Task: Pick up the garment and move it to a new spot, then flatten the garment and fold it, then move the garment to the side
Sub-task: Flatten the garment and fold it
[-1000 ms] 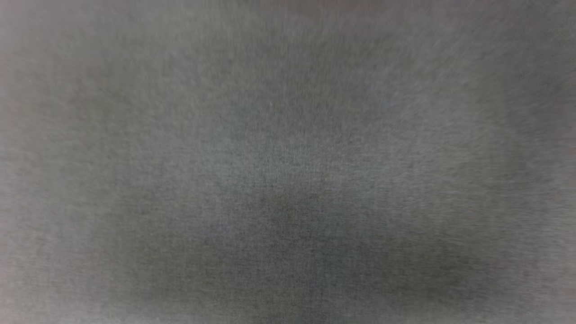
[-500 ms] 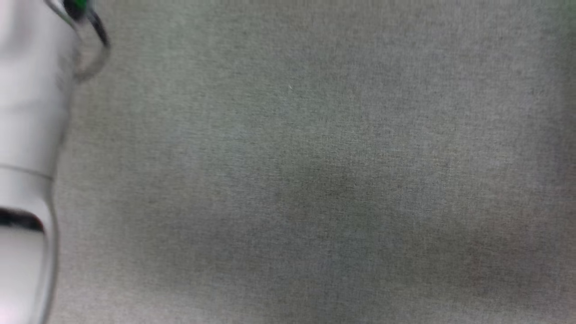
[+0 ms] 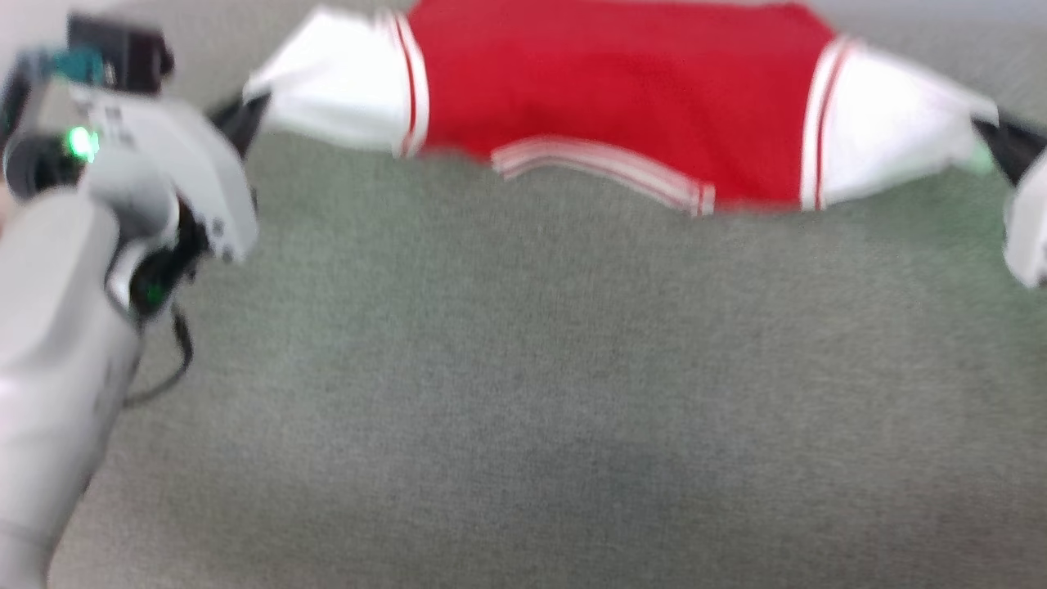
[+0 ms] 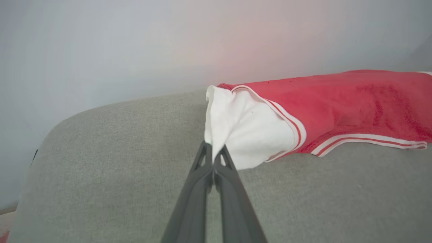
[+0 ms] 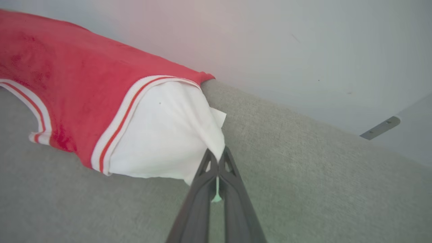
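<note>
Garment (image 3: 622,82) spread between fingertips, left gripper (image 4: 213,152) pinched shut on one white sleeve, right gripper (image 5: 218,159) pinched shut on the other

The garment (image 3: 622,90) was soft matt cloth, its red body faintly fuzzy, its white sleeves smoother. Under it the worktop (image 3: 523,368) was coarse grey woven fabric, matt. The left gripper (image 4: 214,148) at its sleeve was dark matt plastic.
</note>
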You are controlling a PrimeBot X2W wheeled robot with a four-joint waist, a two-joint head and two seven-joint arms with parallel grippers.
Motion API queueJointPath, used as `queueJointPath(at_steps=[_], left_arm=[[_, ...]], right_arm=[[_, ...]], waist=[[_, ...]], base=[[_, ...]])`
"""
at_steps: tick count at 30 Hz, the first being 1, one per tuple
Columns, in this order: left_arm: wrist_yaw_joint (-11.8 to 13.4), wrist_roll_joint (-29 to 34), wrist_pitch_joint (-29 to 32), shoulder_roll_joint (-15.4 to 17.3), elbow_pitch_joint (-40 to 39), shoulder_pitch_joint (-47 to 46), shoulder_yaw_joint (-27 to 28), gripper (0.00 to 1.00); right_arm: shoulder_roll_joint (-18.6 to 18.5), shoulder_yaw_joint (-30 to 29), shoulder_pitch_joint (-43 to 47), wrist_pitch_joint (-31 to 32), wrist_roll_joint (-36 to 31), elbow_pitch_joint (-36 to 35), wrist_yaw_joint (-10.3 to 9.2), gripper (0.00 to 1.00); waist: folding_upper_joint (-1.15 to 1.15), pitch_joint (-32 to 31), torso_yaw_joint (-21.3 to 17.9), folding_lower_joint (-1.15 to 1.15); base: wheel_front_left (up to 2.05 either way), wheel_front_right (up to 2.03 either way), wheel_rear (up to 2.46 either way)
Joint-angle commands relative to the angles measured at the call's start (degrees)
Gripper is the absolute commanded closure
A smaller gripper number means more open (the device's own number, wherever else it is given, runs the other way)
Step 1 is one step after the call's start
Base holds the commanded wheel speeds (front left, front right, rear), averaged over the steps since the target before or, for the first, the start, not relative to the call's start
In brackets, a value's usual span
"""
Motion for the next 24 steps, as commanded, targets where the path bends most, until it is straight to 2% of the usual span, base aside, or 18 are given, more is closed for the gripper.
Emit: queueJointPath(at_steps=[1,4,6,13,18,20,24], left_arm=[[0.3,-0.4,0.7,1.7,-2.4,4.0,-0.2,1.00],[1.7,-2.2,2.8,4.5,-8.0,10.5,-0.4,1.00],[3.4,-3.2,4.2,6.9,-12.9,14.9,-0.3,1.00],[13.9,-8.6,8.4,15.1,-34.7,33.4,1.2,1.00],[21.1,-12.1,8.4,19.7,-46.3,45.6,2.3,1.00],[23.2,-13.2,7.8,21.3,-49.1,49.9,2.8,1.00],[26.9,-14.6,6.5,22.4,-53.0,56.0,3.0,1.00]], right_arm=[[-2.8,1.2,3.8,1.1,1.9,-2.5,-0.08,1.00],[-6.5,3.1,9.9,3.3,5.1,-6.9,-0.07,1.00],[-8.9,4.3,13.8,4.7,7.3,-10.3,-0.08,1.00],[-16.6,6.9,27.4,9.0,13.5,-20.4,-0.07,1.00],[-19.9,5.8,35.6,9.5,16.0,-23.9,-0.07,1.00],[-20.6,5.1,38.5,9.7,16.4,-24.8,-0.07,1.00],[-20.7,2.9,43.6,10.3,16.8,-26.0,-0.07,1.00]], waist=[[0.00,-7.6,-1.5,0.00],[0.00,-10.4,-1.9,0.00],[0.00,-11.8,-2.0,0.00],[0.00,-14.8,-2.1,0.00],[0.00,-15.5,-1.9,0.00],[0.00,-15.6,-1.7,0.00],[0.00,-15.5,-1.5,0.00]], base=[[0.00,0.00,0.00],[0.00,0.00,0.00],[0.00,0.00,0.00],[0.00,0.00,0.00],[0.00,0.00,0.00],[0.00,0.00,0.00],[0.00,0.00,0.00]])
